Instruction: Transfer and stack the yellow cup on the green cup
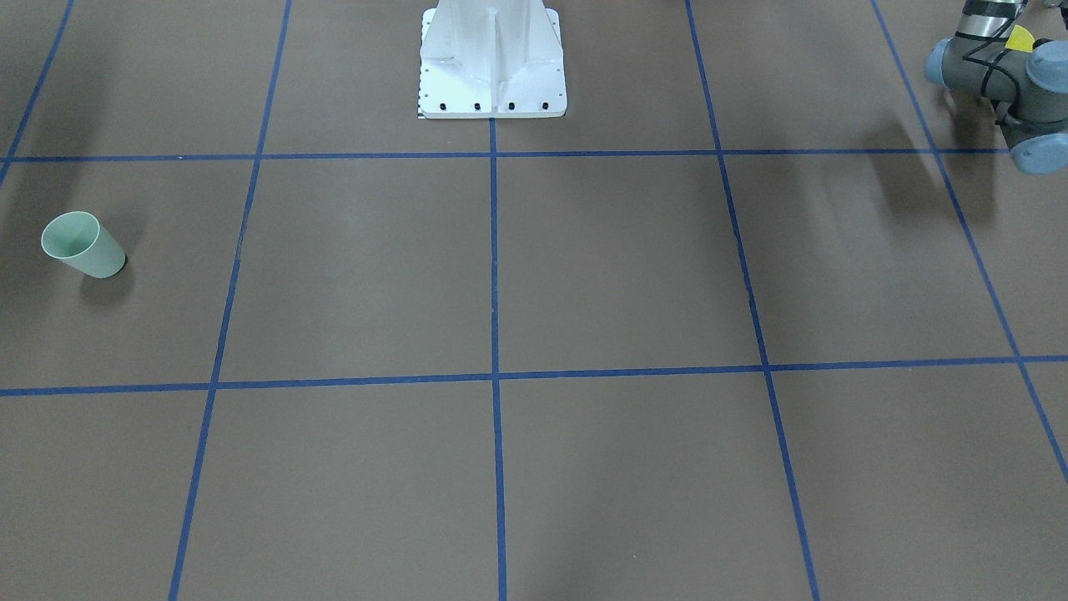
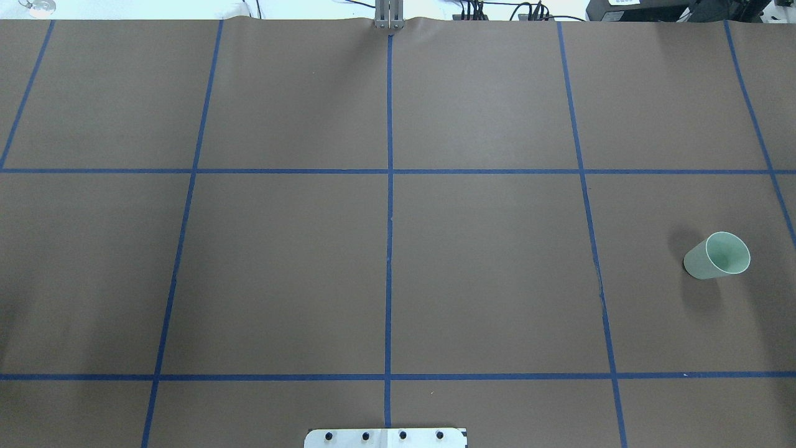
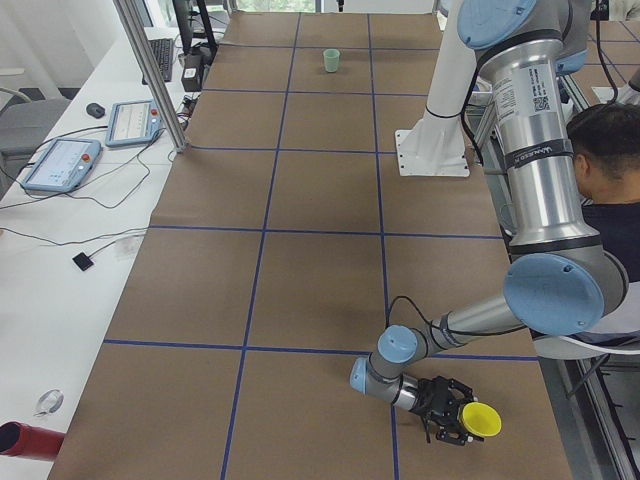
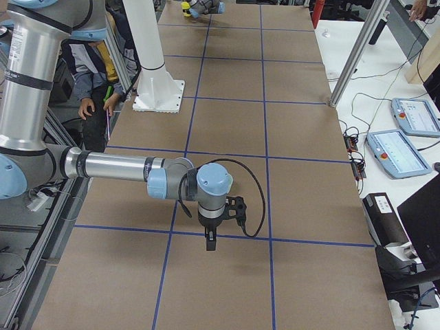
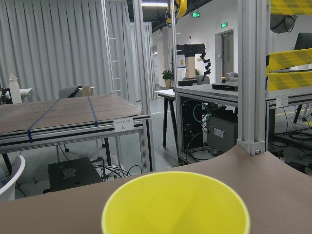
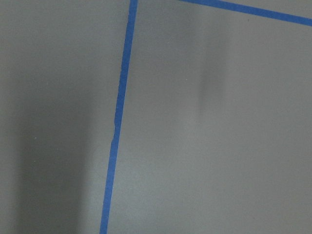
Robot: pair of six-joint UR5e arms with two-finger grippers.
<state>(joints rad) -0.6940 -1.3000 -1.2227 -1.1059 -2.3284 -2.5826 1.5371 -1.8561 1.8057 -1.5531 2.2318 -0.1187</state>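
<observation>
**My left tool (image 3: 452, 424) at the small bright yellow plastic cup (image 3: 480, 420), pale mint-green plastic cup (image 2: 717, 256) far off**

The small bright yellow plastic cup is at my left end of the brown paper-covered bench (image 2: 485, 267), near the robot-side edge. It stands upright, with its open mouth pointing up. The left tool sits right at its side with the black fingers (image 3: 440, 400) around it. That tool shows only in the side views, so I cannot tell whether it is clamped on the cup or just around it. I also cannot tell if the cup touches the bench. My left wrist camera has the yellow rim (image 5: 175, 204) filling the bottom of its view, with the bench edge beyond it. The front camera catches only my wrist joints and a sliver of yellow (image 1: 1020, 37) at its top right corner.

The pale mint-green plastic cup stands upright, mouth up, on my right side of the bench. It is in the middle row of the blue tape grid (image 2: 389, 218), alone in its square and well apart from the yellow one.

My right tool (image 4: 208, 242) hangs over the bench pointing straight down, just beside a blue tape line. It shows only from the side, and it is open. Its wrist camera sees only brown paper and tape.

The white pedestal base (image 1: 492, 63) is at mid-bench on the robot side. A seated person (image 3: 610, 150) is behind my left arm.
</observation>
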